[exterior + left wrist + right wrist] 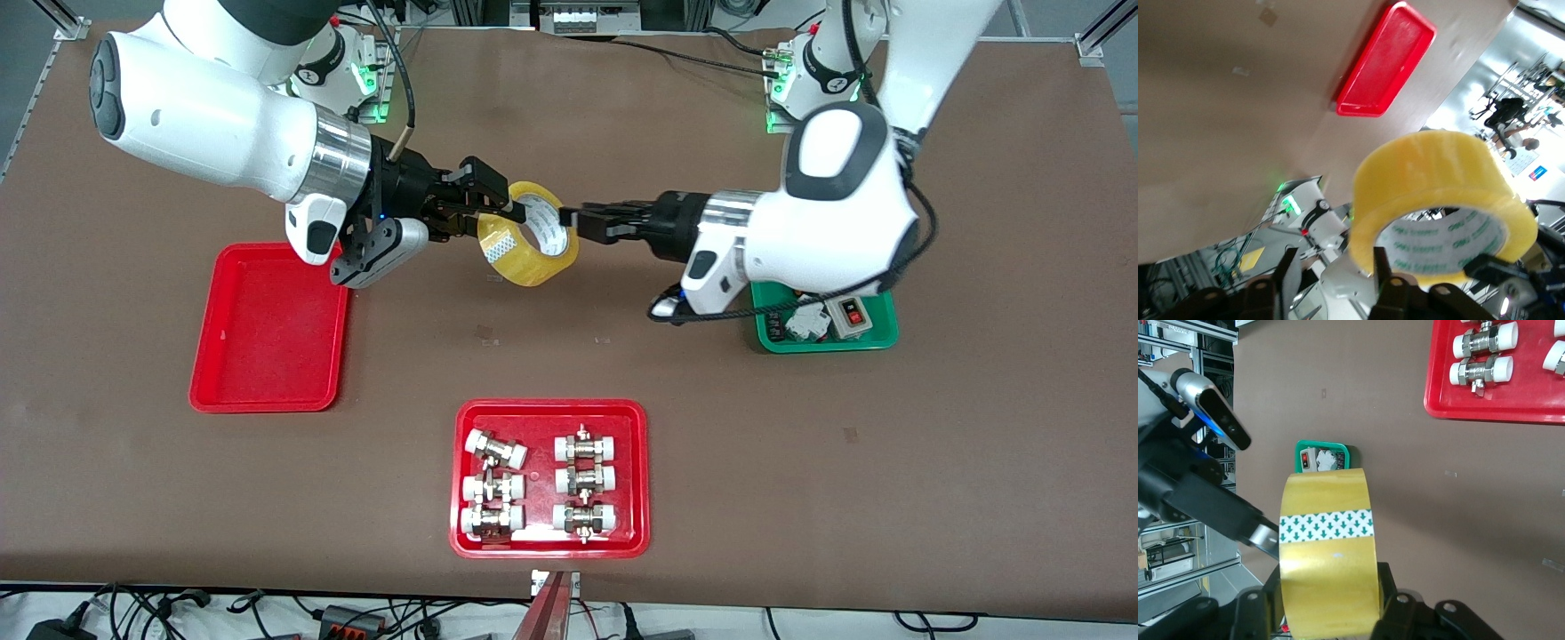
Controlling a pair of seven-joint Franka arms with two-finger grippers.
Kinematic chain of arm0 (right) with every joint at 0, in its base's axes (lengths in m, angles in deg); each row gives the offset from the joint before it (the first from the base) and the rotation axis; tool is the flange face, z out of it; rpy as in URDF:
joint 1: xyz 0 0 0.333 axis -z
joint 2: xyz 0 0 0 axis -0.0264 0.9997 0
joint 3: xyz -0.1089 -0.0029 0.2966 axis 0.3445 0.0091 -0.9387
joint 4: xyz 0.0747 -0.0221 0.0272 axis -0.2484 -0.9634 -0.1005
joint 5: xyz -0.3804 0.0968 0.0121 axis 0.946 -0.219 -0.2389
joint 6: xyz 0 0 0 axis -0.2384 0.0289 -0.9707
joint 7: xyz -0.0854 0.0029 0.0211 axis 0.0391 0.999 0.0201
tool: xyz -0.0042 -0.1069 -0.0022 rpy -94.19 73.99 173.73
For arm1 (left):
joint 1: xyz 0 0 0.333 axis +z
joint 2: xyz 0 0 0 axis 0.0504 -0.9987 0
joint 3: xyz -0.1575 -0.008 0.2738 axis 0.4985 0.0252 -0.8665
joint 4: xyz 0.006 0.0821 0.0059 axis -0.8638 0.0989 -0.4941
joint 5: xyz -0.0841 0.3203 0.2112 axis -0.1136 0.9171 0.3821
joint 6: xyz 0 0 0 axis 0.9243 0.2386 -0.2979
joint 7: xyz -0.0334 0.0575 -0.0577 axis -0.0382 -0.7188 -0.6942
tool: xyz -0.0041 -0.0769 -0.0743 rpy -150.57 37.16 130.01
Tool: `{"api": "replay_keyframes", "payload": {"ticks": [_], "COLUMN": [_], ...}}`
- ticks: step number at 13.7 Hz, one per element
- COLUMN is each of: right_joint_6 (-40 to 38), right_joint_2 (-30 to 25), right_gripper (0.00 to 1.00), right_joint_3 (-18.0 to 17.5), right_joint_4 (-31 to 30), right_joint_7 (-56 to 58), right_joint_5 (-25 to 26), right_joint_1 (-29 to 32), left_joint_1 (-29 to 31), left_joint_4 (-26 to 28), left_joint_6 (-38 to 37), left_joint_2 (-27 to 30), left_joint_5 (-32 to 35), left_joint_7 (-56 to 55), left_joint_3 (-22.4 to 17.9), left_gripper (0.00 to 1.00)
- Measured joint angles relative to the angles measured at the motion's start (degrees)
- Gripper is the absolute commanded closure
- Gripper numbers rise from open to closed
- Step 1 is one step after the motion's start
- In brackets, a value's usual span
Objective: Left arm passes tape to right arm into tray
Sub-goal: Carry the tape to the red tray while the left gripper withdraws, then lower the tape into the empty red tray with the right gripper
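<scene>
The yellow tape (531, 240) hangs in the air over the bare table between the two arms. My right gripper (493, 206) is shut on it, fingers pressing both flat sides of the roll; in the right wrist view (1328, 600) the tape (1328, 547) fills the gap. My left gripper (573, 222) is at the tape's side toward the left arm's end. In the left wrist view the left gripper (1333, 257) is open, with nothing between its fingers and one finger at the tape's (1431, 173) edge. The plain red tray (267, 329) lies empty at the right arm's end and also shows in the left wrist view (1385, 60).
A red tray (542, 418) with several white-capped metal fittings lies near the front camera, also in the right wrist view (1431, 400). A green tray (827, 342) with small parts sits under the left arm, also in the right wrist view (1338, 444).
</scene>
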Motion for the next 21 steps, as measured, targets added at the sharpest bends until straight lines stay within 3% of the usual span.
{"api": "replay_keyframes", "payload": {"ticks": [5, 9, 12, 17, 21], "right_joint_6": [-0.1, -2.6, -7.8, -17.7, -21.2], "right_joint_2": [0.3, 2.7, 7.3, 18.3, 25.6], "right_gripper": [0.49, 0.49, 0.49, 0.49, 0.49], "right_joint_3": [0.7, 1.5, 1.8, 2.1, 2.0], "right_joint_4": [-0.1, -1.2, -1.5, -2.0, -2.4], "right_joint_7": [-0.1, 0.0, 2.3, 18.2, 31.9], "right_joint_5": [0.1, 0.4, 0.5, 0.5, 0.5], "right_joint_1": [0.5, 8.2, 16.8, 33.9, 43.0], "left_joint_1": [7.9, 9.3, 14.5, 18.5, 17.6], "left_joint_4": [-1.3, -0.9, 3.6, 16.8, 13.5], "left_joint_6": [-16.3, -21.8, -20.8, -9.9, -9.8], "left_joint_2": [6.1, 10.3, 14.2, 24.0, 25.8], "left_joint_5": [22.5, 43.0, 46.5, 47.4, 50.5], "left_joint_7": [2.0, 17.5, 24.6, 35.3, 40.5], "left_joint_3": [-0.1, -0.1, -0.2, -0.2, -1.6], "left_gripper": [0.0, 0.0, 0.0, 0.0, 0.0]}}
